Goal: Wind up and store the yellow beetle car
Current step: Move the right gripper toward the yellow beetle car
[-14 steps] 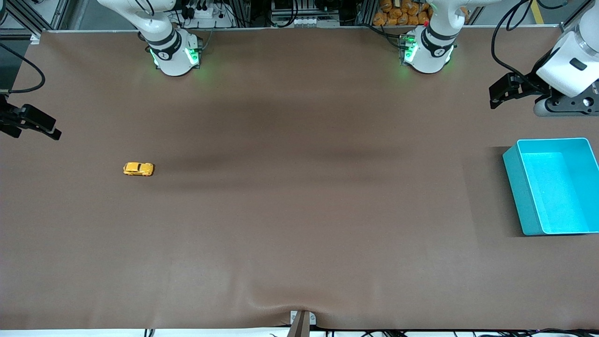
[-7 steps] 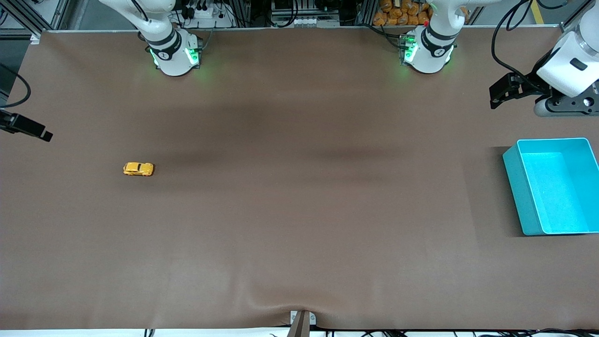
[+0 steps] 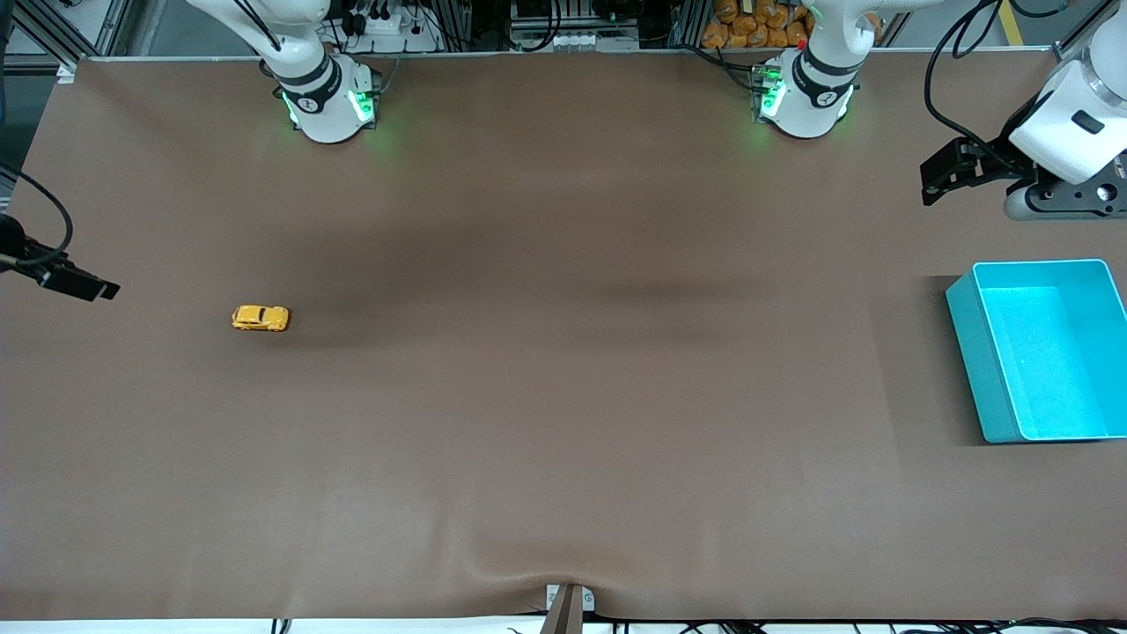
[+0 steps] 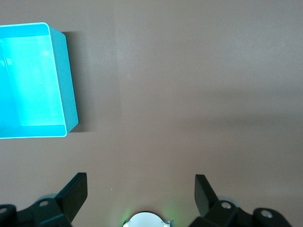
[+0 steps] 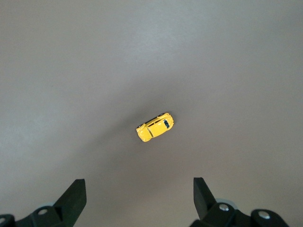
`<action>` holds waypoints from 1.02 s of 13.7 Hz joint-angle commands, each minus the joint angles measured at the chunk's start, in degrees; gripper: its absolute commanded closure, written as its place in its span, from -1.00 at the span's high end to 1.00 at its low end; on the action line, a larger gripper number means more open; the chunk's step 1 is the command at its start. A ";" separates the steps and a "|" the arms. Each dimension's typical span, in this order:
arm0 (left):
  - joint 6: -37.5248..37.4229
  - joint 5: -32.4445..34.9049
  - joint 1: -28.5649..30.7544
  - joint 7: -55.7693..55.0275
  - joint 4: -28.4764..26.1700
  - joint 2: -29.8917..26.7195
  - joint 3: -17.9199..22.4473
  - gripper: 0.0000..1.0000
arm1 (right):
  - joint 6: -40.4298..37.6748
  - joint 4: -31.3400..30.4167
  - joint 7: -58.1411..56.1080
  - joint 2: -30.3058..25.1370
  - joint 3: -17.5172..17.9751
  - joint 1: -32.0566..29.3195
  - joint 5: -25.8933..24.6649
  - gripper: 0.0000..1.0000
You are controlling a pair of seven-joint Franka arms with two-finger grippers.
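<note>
Nothing of the job looks done yet. The tiny yellow-orange beetle-shaped toy car (image 3: 261,318) sits on its black wheels on the bare brown counter (image 3: 563,396), toward the right arm's end, untouched and alone. The open teal plastic bin (image 3: 968,352) waits at the left arm's end of the counter, well apart from the car, and as far as I can see it holds nothing. So winding the car, lifting it and dropping it in the bin all remain, by my reckoning.

The right pincer (image 5: 139,201) hangs high over the counter close to the car; its wrist view looks straight down on the car, which lies clear of both fingers. Its jaws are spread wide and hold nothing.

The left pincer (image 4: 141,196) waits up over the counter beside the bin, jaws likewise spread wide, empty, touching nothing.
</note>
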 commanded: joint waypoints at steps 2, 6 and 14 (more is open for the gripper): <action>0.00 -0.43 0.30 -0.37 -0.06 -0.05 -0.17 1.00 | 3.60 0.87 13.72 2.63 0.59 -1.60 1.57 1.00; 0.09 -0.43 0.21 -0.37 0.03 0.21 -0.17 1.00 | 5.80 0.78 22.34 5.97 0.59 -1.52 1.58 1.00; 0.09 -0.52 0.21 -0.37 0.03 0.30 -0.17 1.00 | 14.40 -3.07 48.12 12.83 0.51 -3.19 1.58 1.00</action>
